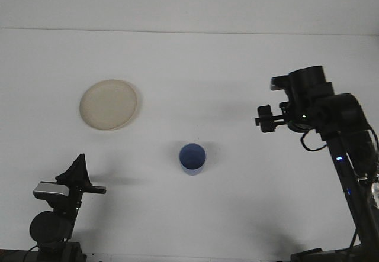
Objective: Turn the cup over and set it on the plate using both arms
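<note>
A blue cup (192, 158) stands upright on the white table, mouth up, just below the middle, with nothing touching it. A round cream plate (109, 104) lies to its upper left and holds nothing. My right gripper (264, 121) hangs well to the right of the cup, above the table, fingers pointing left and open with nothing between them. At the bottom left my left gripper (90, 176) stands closed and holds nothing, well left of the cup and below the plate.
The white table (189, 67) runs back to a far edge where the wall begins. The right arm's black links and cable (349, 173) run down the right side.
</note>
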`<state>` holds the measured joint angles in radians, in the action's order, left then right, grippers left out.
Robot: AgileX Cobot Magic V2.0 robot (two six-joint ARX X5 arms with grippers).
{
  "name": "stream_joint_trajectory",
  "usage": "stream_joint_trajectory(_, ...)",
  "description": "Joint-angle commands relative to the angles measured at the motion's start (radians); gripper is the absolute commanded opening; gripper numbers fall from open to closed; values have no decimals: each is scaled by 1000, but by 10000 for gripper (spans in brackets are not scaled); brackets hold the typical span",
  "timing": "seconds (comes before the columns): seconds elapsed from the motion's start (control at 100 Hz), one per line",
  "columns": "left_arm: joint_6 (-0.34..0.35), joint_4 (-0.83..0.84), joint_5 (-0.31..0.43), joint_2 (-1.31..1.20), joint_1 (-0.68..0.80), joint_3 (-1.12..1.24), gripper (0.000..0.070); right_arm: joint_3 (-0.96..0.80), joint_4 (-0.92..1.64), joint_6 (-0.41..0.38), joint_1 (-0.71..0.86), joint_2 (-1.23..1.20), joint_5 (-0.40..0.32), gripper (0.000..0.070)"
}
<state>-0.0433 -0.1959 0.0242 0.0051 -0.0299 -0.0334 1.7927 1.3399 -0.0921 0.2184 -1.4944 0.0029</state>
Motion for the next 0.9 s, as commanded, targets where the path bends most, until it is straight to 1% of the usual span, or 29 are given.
stream_joint_trajectory(0.0,1,-14,-5,-2,2,19,11,-2,28,42,-58,19,1,535)
stream_joint_trajectory(0.07,1,-14,-5,-2,2,19,11,-42,-6,51,-119,63,-3,534)
stream_joint_trajectory(0.14,1,-14,-5,-2,2,19,11,-118,-72,69,-167,128,-11,534)
stream_joint_trajectory(0.3,1,-14,-5,-2,2,19,11,-382,-286,74,-239,325,-37,534)
stream_joint_trajectory(0.69,1,-14,-5,-2,2,19,11,-1036,-797,67,-244,870,-37,533)
stream_joint_trajectory(0.8,1,-14,-5,-2,2,19,11,-1162,-888,69,-244,1001,-37,532)
stream_joint_trajectory(0.89,1,-14,-5,-2,2,19,11,-1210,-899,84,-244,1073,-32,532)
